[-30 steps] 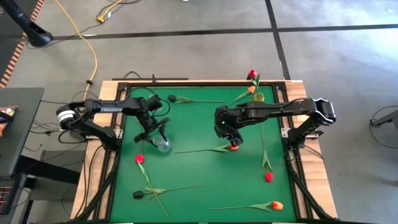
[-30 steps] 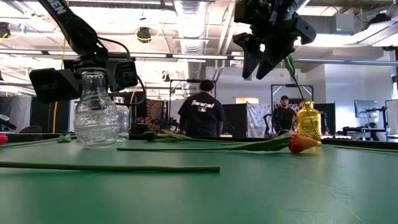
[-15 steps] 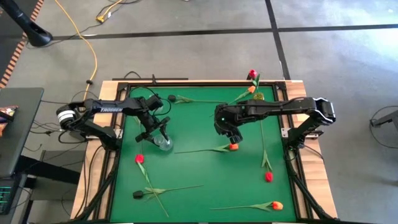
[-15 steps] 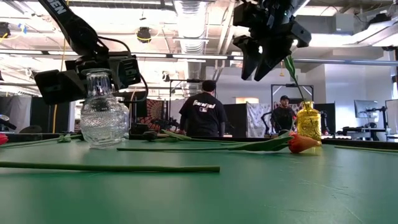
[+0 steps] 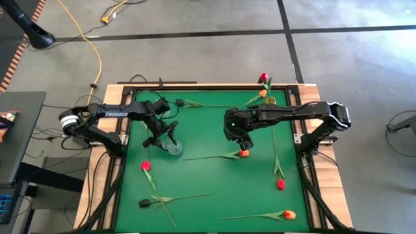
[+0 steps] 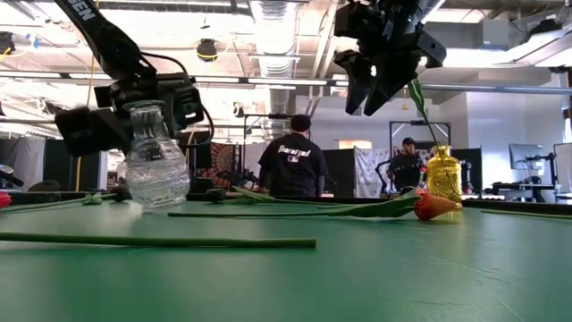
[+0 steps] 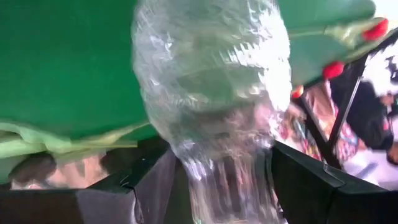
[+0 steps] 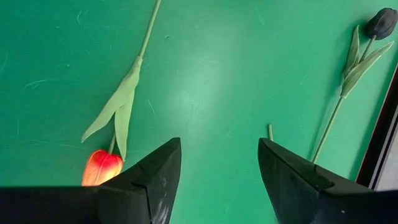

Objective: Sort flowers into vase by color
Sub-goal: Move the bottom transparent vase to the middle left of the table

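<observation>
Left gripper (image 5: 164, 135) is clamped on the neck of a clear glass vase (image 5: 170, 147), near the tabletop's (image 5: 208, 182) left edge, about mid-depth; in the low view the vase (image 6: 157, 170) sits tilted, one side of its base off the green surface. Right gripper (image 5: 238, 140) hangs above the middle of the tabletop, fingers (image 8: 152, 180) spread apart with nothing between them, directly over an orange tulip (image 5: 243, 154) lying flat with its stem running toward the left. Wrist view puts that orange head (image 8: 101, 168) just beside one finger, not touching. Yellow glass vase (image 5: 270, 101) stands at the far edge, right of centre, with a red tulip (image 5: 264, 77) in it. Other flowers loose on the tabletop: red tulip (image 5: 145, 166) near the left edge, dark tulip (image 5: 143, 203) toward the near-left corner, orange tulip (image 5: 290, 214) at the near edge right side, red tulip (image 5: 281, 184) by the right edge, dark tulip (image 5: 179, 103) at the far edge left of centre. Two people (image 6: 292, 165) stand in the room behind.
</observation>
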`<control>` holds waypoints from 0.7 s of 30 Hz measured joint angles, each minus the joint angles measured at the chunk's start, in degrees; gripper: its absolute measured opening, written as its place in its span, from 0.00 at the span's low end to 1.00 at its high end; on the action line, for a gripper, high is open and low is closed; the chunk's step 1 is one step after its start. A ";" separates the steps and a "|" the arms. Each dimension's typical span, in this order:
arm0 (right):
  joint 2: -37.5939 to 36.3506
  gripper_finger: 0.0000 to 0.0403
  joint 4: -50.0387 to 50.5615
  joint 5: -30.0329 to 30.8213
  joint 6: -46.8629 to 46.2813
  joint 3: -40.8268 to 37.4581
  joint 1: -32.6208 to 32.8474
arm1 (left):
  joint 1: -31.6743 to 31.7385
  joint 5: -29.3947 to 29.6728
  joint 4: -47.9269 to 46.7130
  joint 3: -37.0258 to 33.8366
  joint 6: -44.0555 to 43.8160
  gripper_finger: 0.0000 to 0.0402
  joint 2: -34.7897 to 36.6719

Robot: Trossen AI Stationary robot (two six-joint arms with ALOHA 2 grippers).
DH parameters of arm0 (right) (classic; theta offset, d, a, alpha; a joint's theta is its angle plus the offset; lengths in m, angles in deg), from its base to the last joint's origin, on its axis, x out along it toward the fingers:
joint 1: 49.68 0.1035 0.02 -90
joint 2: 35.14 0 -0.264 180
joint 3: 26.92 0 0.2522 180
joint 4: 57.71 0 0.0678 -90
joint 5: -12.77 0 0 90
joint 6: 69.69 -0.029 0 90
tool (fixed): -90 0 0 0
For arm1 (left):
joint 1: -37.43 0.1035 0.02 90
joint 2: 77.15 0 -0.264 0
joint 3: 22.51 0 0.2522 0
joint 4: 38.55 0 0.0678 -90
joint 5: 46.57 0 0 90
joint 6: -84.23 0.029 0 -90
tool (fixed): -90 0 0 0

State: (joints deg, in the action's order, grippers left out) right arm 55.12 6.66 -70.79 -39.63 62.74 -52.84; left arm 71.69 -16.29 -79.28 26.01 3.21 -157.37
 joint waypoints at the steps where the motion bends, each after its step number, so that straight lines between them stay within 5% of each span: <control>1: 0.00 0.59 0.00 0.00 0.00 0.00 0.00 | 0.02 0.28 0.10 0.02 -0.07 0.60 0.01; 21: 0.00 0.59 -0.09 0.01 1.92 0.00 0.00 | -0.02 1.50 12.78 0.00 -9.98 0.63 0.00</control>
State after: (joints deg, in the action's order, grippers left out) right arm 55.12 6.57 -70.78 -37.70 62.74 -52.84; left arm 71.67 -14.79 -66.49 26.01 -6.77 -157.38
